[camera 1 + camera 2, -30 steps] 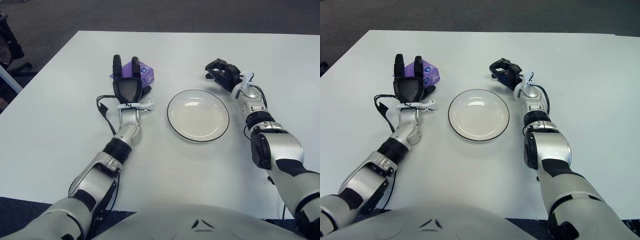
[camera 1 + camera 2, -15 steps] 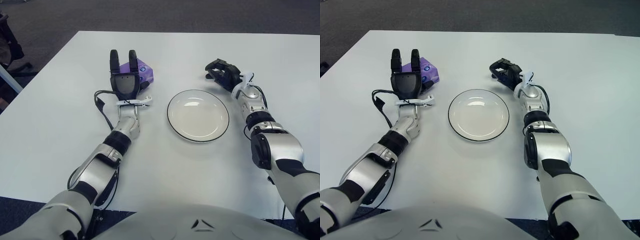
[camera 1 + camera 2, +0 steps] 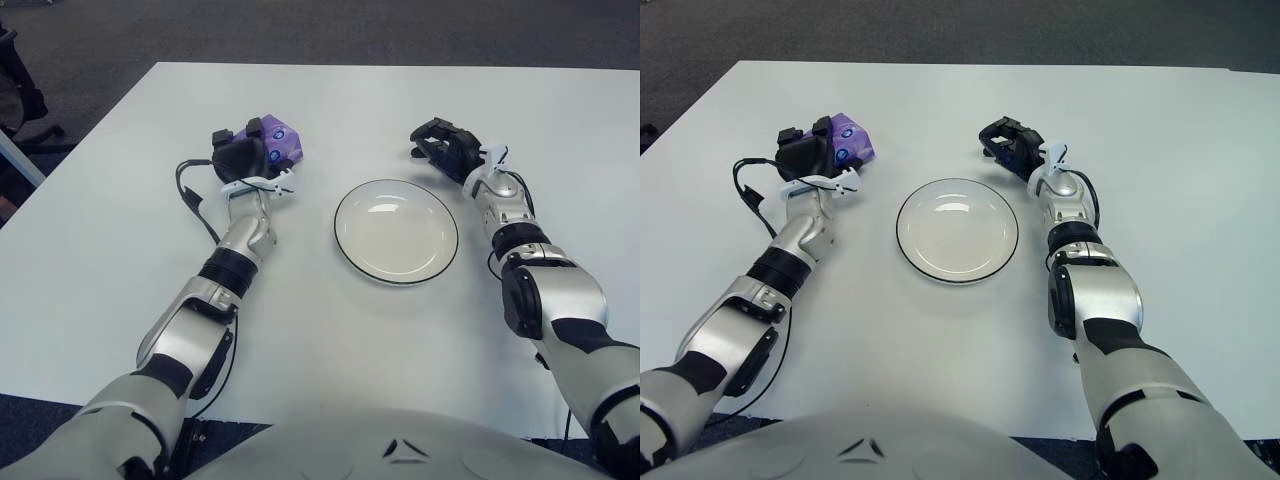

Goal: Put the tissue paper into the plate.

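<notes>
A small purple tissue pack [image 3: 279,143] is seen on the white table [image 3: 120,250], to the left of the plate [image 3: 396,231] and well apart from it. The left hand [image 3: 240,157] is laid over the pack's near-left side, with its dark fingers curled down against it; a grasp appears to be closing, though full contact under the fingers cannot be confirmed. The pack is not lifted: it is seen resting on the table.

The pack is judged to be light and soft, wrapped in smooth film that may slip or crumple under pressure. It is best taken across its short sides, with a gentle squeeze, so that it is neither crushed nor squirted out of the fingers.

The plate is shown empty, round and pale with a dark rim, at the middle of the table.

The right hand [image 3: 446,146] is seen beyond the plate's far-right edge, with fingers loosely curled and nothing held.

Dark carpet [image 3: 400,30] is visible beyond the table.
</notes>
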Robot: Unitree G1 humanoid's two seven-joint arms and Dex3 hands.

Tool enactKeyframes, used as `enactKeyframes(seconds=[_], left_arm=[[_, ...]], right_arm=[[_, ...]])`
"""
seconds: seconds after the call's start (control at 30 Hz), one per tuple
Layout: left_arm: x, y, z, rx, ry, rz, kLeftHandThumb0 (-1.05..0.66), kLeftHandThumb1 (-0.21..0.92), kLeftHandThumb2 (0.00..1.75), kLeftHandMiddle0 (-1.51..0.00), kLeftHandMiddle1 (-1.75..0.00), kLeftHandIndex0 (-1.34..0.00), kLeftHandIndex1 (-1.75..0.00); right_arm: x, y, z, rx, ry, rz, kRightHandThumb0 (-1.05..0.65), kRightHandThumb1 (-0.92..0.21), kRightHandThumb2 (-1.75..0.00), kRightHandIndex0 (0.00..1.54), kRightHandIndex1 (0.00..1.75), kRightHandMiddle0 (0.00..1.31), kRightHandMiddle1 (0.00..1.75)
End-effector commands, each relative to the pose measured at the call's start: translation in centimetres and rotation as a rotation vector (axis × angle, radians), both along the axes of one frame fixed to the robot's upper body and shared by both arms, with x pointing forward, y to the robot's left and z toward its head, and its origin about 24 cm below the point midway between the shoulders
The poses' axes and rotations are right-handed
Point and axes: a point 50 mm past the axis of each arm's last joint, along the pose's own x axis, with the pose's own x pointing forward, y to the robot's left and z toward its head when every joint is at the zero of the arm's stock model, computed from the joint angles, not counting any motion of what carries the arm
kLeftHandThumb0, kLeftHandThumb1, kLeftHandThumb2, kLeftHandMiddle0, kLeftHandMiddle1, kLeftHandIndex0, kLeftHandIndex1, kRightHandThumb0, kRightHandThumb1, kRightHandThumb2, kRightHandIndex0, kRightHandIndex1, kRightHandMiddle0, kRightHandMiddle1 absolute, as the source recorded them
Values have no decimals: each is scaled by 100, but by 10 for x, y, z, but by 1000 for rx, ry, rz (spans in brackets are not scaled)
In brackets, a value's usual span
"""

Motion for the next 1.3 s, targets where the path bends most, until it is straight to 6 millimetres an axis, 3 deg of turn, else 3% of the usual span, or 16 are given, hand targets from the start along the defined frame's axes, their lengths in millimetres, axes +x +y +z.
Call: enactKeyframes(seconds=[0.0,0.3,0.37,0.43,0.6,0.7,0.8,0.9,1.07,1.27], left_arm=[[-5,20,-33,-81,176,32,-77,92,42,-50,-109,-43,-66],[-2,26,-38,-261,224,-22,-78,92,42,-55,-136,-33,-114],[-2,28,-38,-370,215,-50,-68,92,32,-51,-153,-33,-134],[-3,29,-37,-431,198,-72,-53,92,28,-50,-163,-40,-140],[-4,30,-37,-460,157,-122,-40,66,81,-63,-173,-41,-167],[-5,30,-36,-448,127,-157,-2,61,71,-74,-174,-52,-172],[-8,27,-31,-417,21,-233,13,53,81,-82,-174,-59,-174],[-12,24,-27,-370,-107,-298,19,45,97,-86,-175,-63,-174],[-13,20,-19,-308,-242,-362,21,40,108,-88,-175,-64,-175],[-18,4,17,-244,-405,-537,21,39,112,-85,-175,-64,-175]], right_arm=[[-11,-9,-27,-16,113,-19,-1,-92,-23,58,136,40,134],[-11,-8,-26,-16,106,-16,-1,-92,-23,58,136,39,134],[-11,-8,-25,-16,104,-15,-1,-92,-23,58,136,39,134],[-11,-8,-25,-16,103,-14,-1,-92,-23,58,136,39,134],[-11,-8,-25,-17,101,-13,-1,-92,-23,58,136,39,135],[-11,-8,-25,-17,100,-13,-1,-92,-23,58,135,39,135],[-11,-9,-25,-17,100,-13,-1,-92,-23,59,135,39,135],[-11,-9,-25,-16,100,-13,-1,-92,-23,59,135,39,135],[-11,-9,-25,-16,101,-13,-1,-92,-23,59,135,39,135],[-11,-10,-25,-14,103,-15,-1,-92,-23,59,134,38,136]])
